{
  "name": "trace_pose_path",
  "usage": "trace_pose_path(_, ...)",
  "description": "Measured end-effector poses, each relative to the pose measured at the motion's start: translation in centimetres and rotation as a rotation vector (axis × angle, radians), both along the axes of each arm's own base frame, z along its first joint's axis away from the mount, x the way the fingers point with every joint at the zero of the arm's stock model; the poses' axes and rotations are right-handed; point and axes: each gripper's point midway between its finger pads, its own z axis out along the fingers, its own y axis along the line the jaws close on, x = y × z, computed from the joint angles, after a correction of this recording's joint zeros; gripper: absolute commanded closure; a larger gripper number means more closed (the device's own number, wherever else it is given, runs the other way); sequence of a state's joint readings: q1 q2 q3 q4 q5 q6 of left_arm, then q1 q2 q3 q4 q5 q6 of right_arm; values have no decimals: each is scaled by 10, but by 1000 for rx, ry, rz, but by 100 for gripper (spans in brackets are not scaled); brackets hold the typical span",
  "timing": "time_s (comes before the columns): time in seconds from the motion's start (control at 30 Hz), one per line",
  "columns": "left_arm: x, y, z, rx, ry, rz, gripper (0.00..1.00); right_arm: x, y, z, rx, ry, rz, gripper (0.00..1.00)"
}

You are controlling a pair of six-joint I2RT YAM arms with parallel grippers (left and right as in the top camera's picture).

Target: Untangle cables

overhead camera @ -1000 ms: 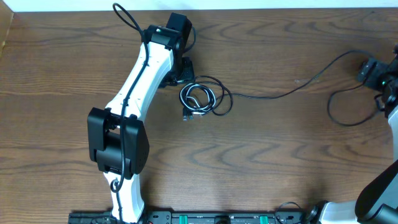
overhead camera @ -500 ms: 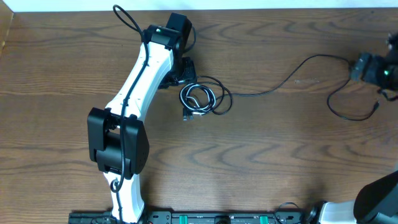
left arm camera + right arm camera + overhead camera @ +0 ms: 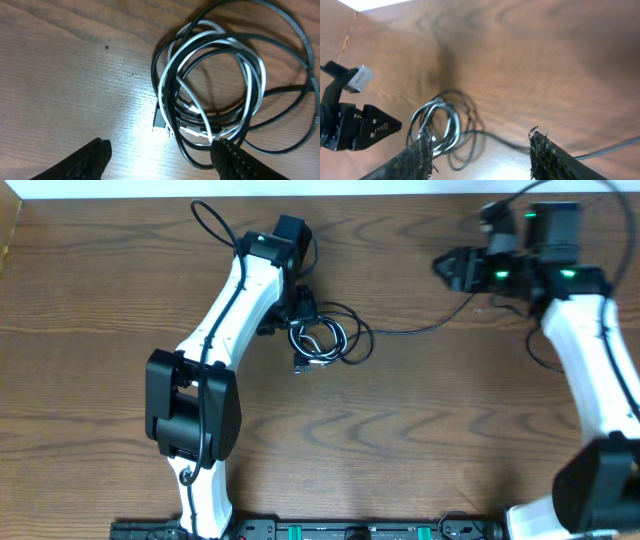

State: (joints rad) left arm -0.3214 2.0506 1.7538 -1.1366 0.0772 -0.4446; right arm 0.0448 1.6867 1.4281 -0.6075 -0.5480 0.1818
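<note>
The cables lie in a small tangled coil (image 3: pixel 322 340) at mid-table: black cords (image 3: pixel 230 37) looped together with one white cord (image 3: pixel 165 75). A small plug (image 3: pixel 160 120) sticks out at the coil's edge. One long black cord (image 3: pixel 420 330) trails right from the coil toward the right arm. My left gripper (image 3: pixel 303 308) hovers just at the coil's upper left, open (image 3: pixel 160 157), with only bare wood between its fingers; a black loop passes close by its right finger (image 3: pixel 235 160). My right gripper (image 3: pixel 447 268) is raised at the upper right, pointing left at the coil (image 3: pixel 442 125), open (image 3: pixel 480 160) and holding nothing.
The left arm (image 3: pixel 215 330) crosses the table's left middle and the right arm (image 3: pixel 590 350) runs down the right side. A thick black robot wire (image 3: pixel 205 215) arcs above the left wrist. The table's back edge (image 3: pixel 320 192) meets a white wall.
My right arm has swung in from the far right edge to the upper right, now facing the coil. The long black cord's right stretch shifted with it. The left gripper moved slightly toward the coil.
</note>
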Motion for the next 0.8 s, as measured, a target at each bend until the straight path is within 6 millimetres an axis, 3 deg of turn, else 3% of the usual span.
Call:
trace_pose_path(0.1, 5, -2, -5, -7, -21, -11, 31, -3, 29, -33, 27, 119, 8, 53)
trace_pose_path(0.27, 10, -5, -14, -18, -47, -30, 31, -18, 70, -91, 45, 334, 2, 56)
trace_pose_path(0.53, -6, -2, -33, -8, 8, -34, 31, -42, 100, -163, 38, 566, 0, 59)
trace_pose_path(0.7, -2, -4, -33, -17, -9, -35, 31, -54, 116, -187, 26, 634, 13, 77)
trace_pose_path(0.73, -2, -4, -33, -17, -10, -35, 31, -57, 120, -189, 25, 644, 17, 93)
trace_pose_path(0.8, -2, -4, -33, -17, -10, -34, 31, -61, 124, -195, 13, 658, 23, 99)
